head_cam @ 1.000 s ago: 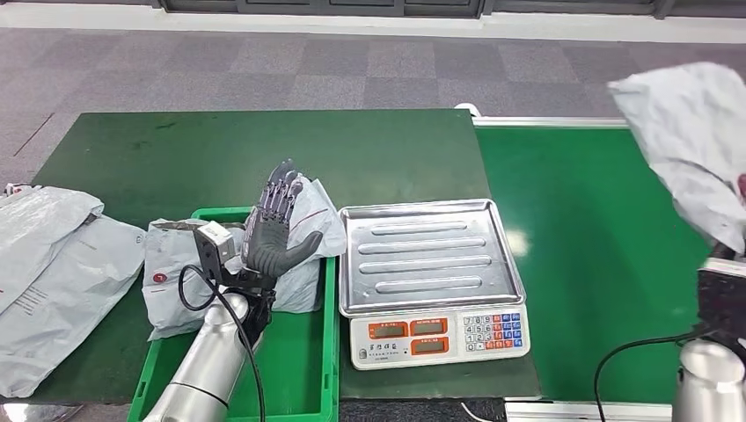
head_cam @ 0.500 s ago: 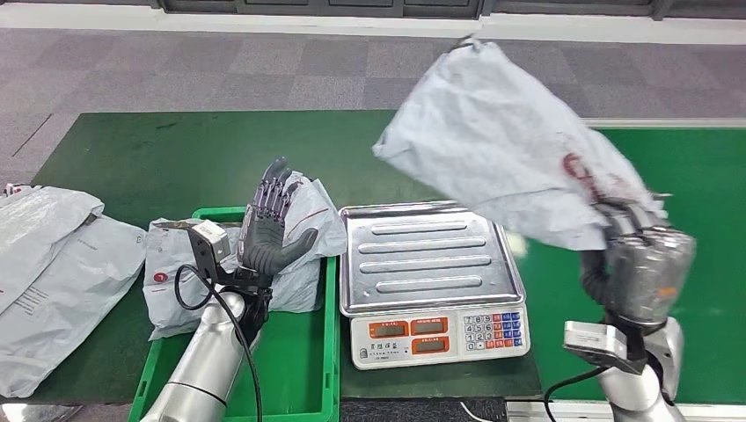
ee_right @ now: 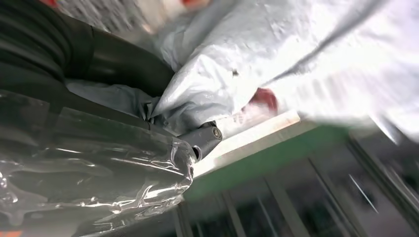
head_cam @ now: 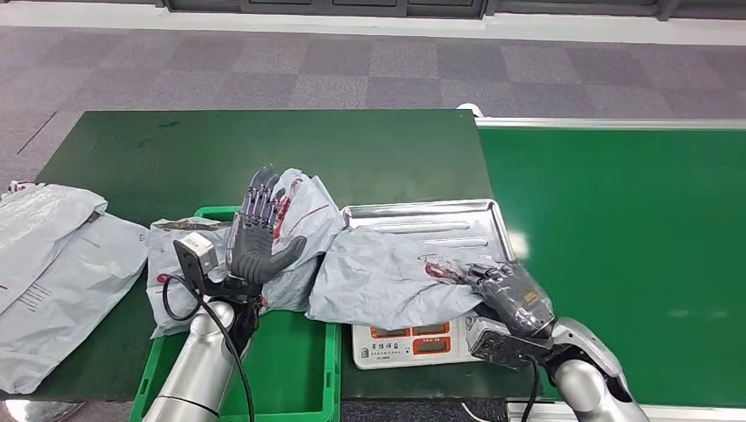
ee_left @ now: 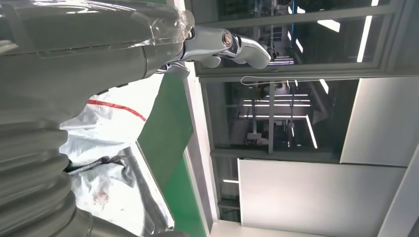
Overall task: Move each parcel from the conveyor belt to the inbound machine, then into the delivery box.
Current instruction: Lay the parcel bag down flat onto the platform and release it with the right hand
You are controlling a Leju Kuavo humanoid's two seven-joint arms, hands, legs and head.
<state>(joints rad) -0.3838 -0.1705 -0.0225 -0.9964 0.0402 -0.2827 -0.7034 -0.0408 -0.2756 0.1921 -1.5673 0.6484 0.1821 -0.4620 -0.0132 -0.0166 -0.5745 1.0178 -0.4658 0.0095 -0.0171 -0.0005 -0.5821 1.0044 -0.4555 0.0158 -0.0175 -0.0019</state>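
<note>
A crumpled grey parcel (head_cam: 391,277) with red print lies across the steel tray (head_cam: 422,215) of the weighing scale, spilling over its left edge. My right hand (head_cam: 515,297) grips the parcel's right end, low over the tray's front right corner. In the right wrist view the dark fingers (ee_right: 123,64) clamp a fold of the parcel (ee_right: 296,59). My left hand (head_cam: 259,230) stands upright and open, fingers apart, in front of another grey parcel (head_cam: 303,215) leaning in the green delivery box (head_cam: 299,369). The left wrist view has that hand (ee_left: 99,54) beside the parcel (ee_left: 108,128).
The scale's display and keypad (head_cam: 413,343) face me below the tray. The green conveyor belt (head_cam: 616,246) runs along the right. A further parcel (head_cam: 171,264) hangs over the box's left rim, and more grey parcels (head_cam: 53,264) lie on the dark green table at far left.
My right hand carried the parcel from high at the right, across the belt, down onto the scale tray. The left hand drifted slightly left, still upright and open.
</note>
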